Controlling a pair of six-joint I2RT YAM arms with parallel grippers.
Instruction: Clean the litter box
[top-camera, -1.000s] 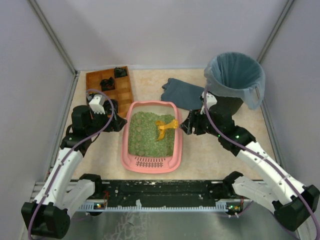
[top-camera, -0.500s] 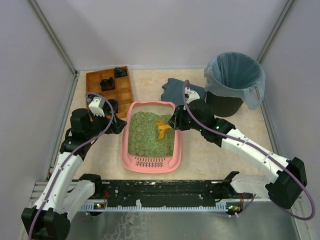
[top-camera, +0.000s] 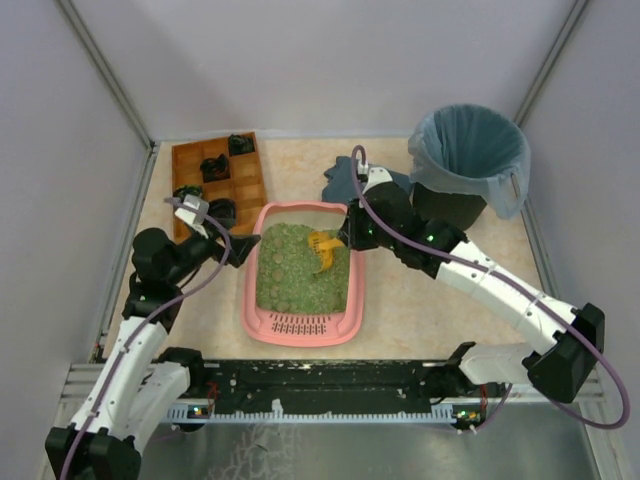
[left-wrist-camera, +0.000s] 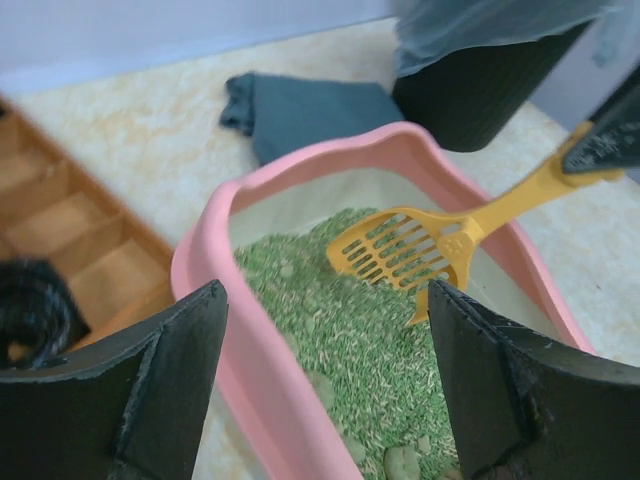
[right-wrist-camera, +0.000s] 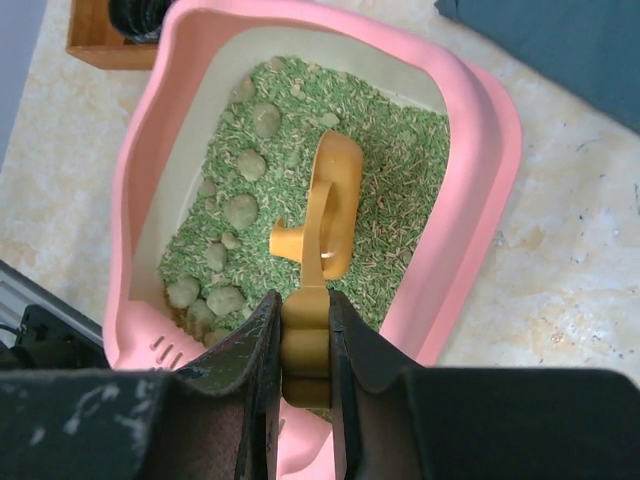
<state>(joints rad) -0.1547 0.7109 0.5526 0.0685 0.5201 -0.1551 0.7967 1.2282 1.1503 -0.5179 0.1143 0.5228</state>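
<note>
Two arms: white moulded link shells (top-camera: 131, 345), black cylindrical joint housings (top-camera: 152, 252), a thin purple cable (top-camera: 224, 258) looped along each. Black base rail (top-camera: 330, 385) across the near edge. Broad matte-black gripper fingers (right-wrist-camera: 100, 425), faintly scuffed grey.

Wooden tray (top-camera: 246, 190): brown, divided into compartments, far left on the surface (top-camera: 420, 300). Small black items (top-camera: 240, 145) in several compartments, detail too small to tell.
Black bin (top-camera: 452, 208): round, upright, far right, lined with a blue-grey bag (top-camera: 470, 140) folded over the rim.
Dark blue-grey cloth (top-camera: 340, 180): crumpled, flat on the surface, just left of the bin.
Surface: beige, mottled.
Grey walls (top-camera: 320, 60): plain, on three sides.
</note>
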